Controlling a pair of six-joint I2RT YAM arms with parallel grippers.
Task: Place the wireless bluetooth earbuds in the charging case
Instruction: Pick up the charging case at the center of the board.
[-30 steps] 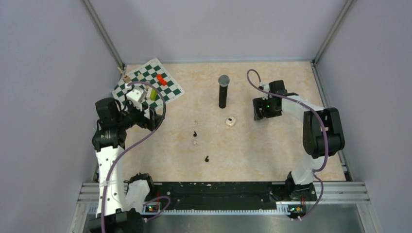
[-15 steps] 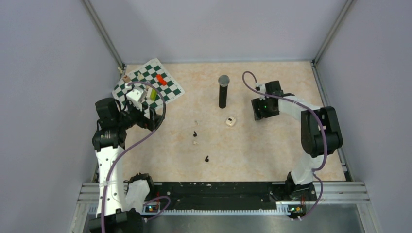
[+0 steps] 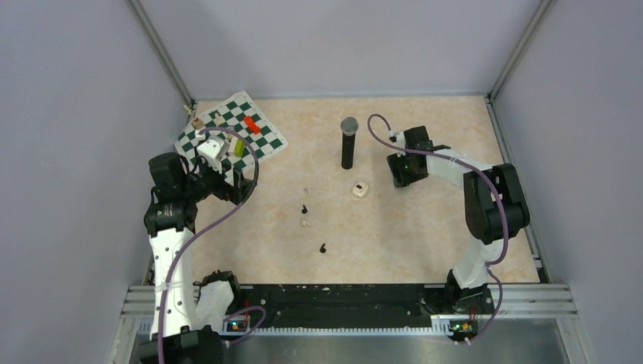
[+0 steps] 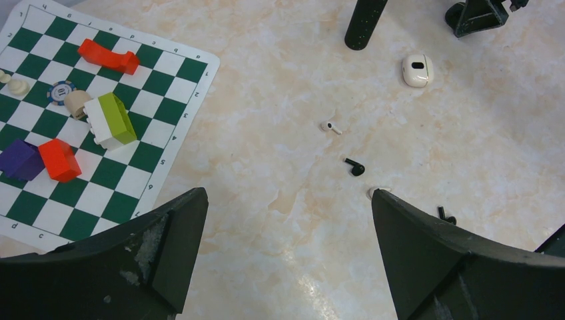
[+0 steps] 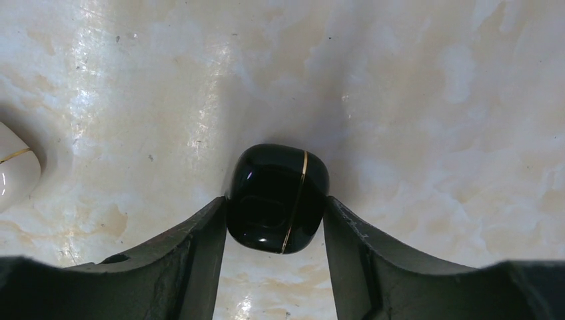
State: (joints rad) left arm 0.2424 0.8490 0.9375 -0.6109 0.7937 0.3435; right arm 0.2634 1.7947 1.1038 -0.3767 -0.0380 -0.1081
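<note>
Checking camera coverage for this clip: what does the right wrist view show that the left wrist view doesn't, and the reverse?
Right wrist only: the gold seam of a black charging case, gripped on both sides by the right claw. Left wrist only: the chessboard with toy blocks, a white earbud, a black earbud, the microphone's lower end, and the open left claw. Both: the black charging case, partly hidden in the left wrist view, the white charging case, just its edge in the right wrist view, and the marbled table.

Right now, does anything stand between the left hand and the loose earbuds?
Nothing visible does. The open left hand faces the black earbud and white earbud across plain tabletop; the microphone stands beyond them.
</note>
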